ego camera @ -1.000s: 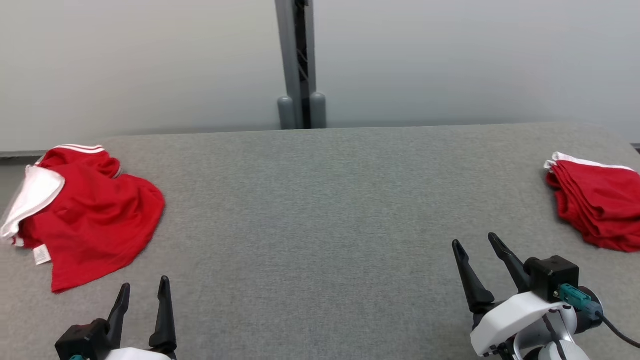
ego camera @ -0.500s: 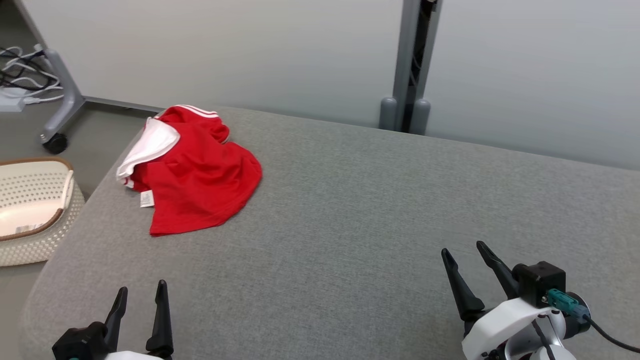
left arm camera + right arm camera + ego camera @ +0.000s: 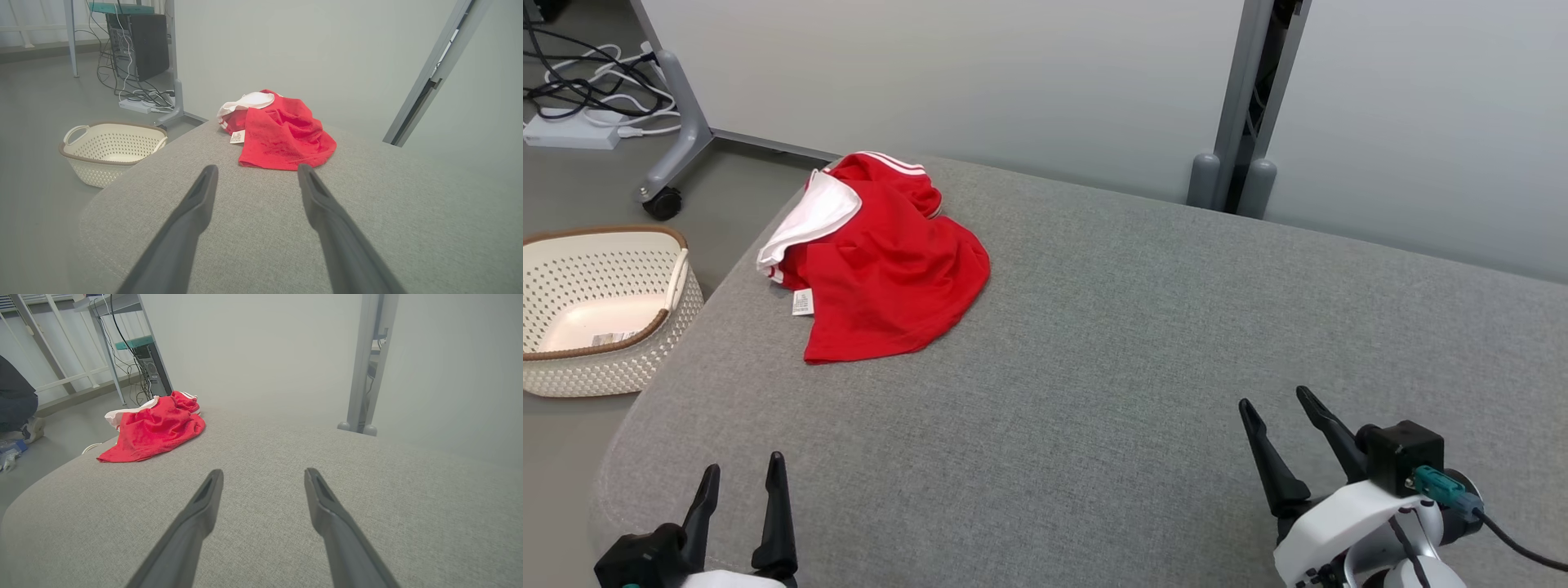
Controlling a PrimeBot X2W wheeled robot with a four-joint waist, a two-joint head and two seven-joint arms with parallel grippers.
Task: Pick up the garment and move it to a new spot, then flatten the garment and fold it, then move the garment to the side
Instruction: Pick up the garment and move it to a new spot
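Step one: pickup not started. Left gripper point(image 3: 743, 463) and right gripper point(image 3: 1274, 398) both spread wide, empty. Crumpled garment point(image 3: 882, 261) lies well ahead of the left gripper. Next: reach forward and pinch what is probably the near hem.

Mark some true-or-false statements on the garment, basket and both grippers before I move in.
1. The red garment lies bunched on the grey table. True.
2. The left gripper is shut on the garment. False: it is open, empty and apart from it.
3. The white basket stands on the table. False: it stands on the floor beside the table's left end.
4. The right gripper is open and holds nothing. True.
5. The garment is folded flat. False: it is crumpled, with a white part showing.
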